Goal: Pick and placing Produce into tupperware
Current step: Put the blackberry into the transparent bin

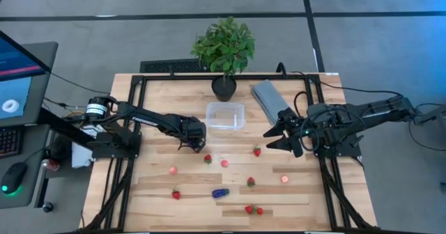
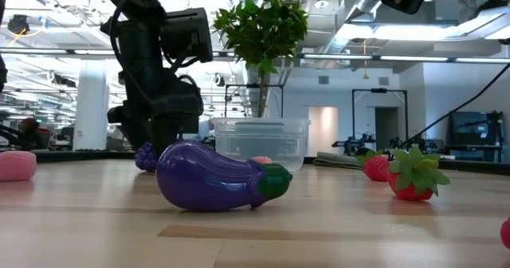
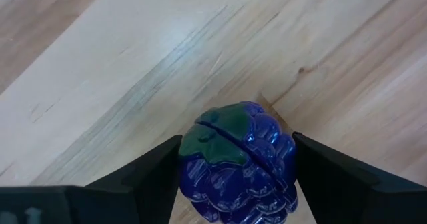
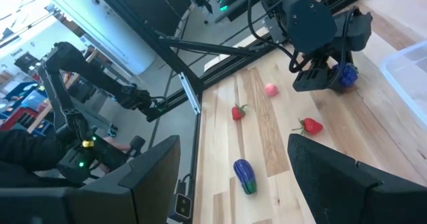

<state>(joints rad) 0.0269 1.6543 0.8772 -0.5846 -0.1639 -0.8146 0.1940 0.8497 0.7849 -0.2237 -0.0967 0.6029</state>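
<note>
A dark purple grape bunch [image 3: 237, 164] with a green top sits on the wooden table, left of the clear tupperware [image 1: 225, 115]. My left gripper [image 1: 197, 145] stands over the bunch with a finger on each side of it; the bunch [image 4: 345, 74] also shows in the right wrist view. My right gripper [image 1: 279, 138] hovers open above the table, right of the tupperware, with nothing between its fingers. Other produce lies loose on the table: strawberries [image 1: 208, 159] [image 1: 256, 151], pink round pieces [image 1: 173, 170] [image 1: 224, 163] and a purple eggplant [image 2: 215, 176]. My left gripper pinches the grape bunch between its two fingers [image 3: 157, 174], which meet the bunch's two opposite sides [image 3: 283, 151]. The fingers come from above, pointing steeply down. The bunch sits with its green top up and looks to be at table level [image 2: 146, 156].
A potted plant [image 1: 224, 49] stands at the far edge behind the tupperware, and a folded grey cloth [image 1: 270, 98] lies to its right. More strawberries [image 1: 249, 209] lie near the front edge. A black frame [image 1: 132, 95] borders the table.
</note>
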